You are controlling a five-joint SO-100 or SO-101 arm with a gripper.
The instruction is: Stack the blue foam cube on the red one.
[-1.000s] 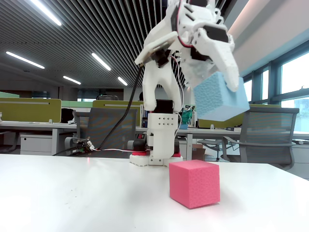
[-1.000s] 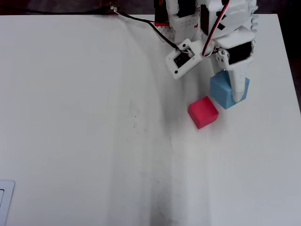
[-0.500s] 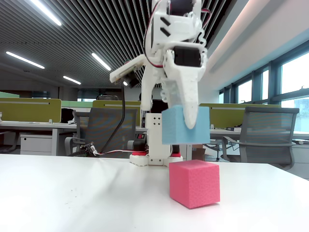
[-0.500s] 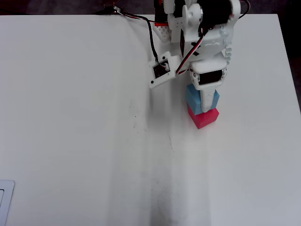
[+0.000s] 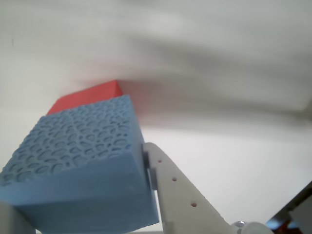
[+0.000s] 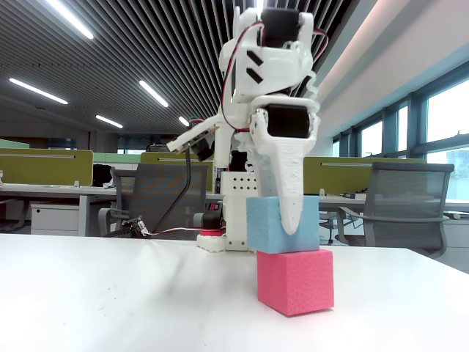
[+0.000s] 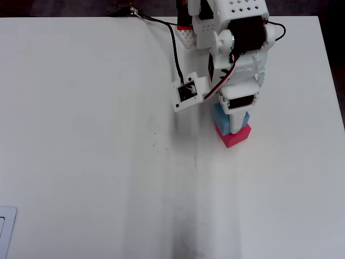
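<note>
Gripper (image 6: 287, 220): points straight down in the fixed view, its fingers clamped on the blue cube; one white finger (image 6: 288, 192) runs down the cube's front face there, and in the wrist view a pale finger (image 5: 178, 195) presses flat against the cube's right side.
Blue cube (image 6: 282, 224): held level, directly over the red cube, its underside at or just on the red cube's top; the fixed view shows no clear gap, but whether it bears weight cannot be told. It sits shifted slightly left of the red cube, overhanging that edge a little. In the wrist view it (image 5: 80, 168) fills the lower left, its pitted top face clearly shown.
Red cube (image 6: 295, 280): stands on the table in front of the arm's base, one corner turned toward the fixed camera. In the wrist view only a red sliver (image 5: 87, 95) shows past the blue cube's far edge. In the overhead view its near corner (image 7: 237, 137) shows beyond the gripper, with a strip of blue (image 7: 220, 116) just behind.
Table (image 7: 97, 162): white, with faint dark scuffs near the middle in the overhead view.
Arm (image 7: 237, 48): white, reaching from its base at the table's far edge; a black cable (image 7: 175, 54) loops down to a small white camera module (image 7: 190, 93) on its left side in the overhead view.
Background: office desks, chairs and ceiling strip lights behind the table in the fixed view.
</note>
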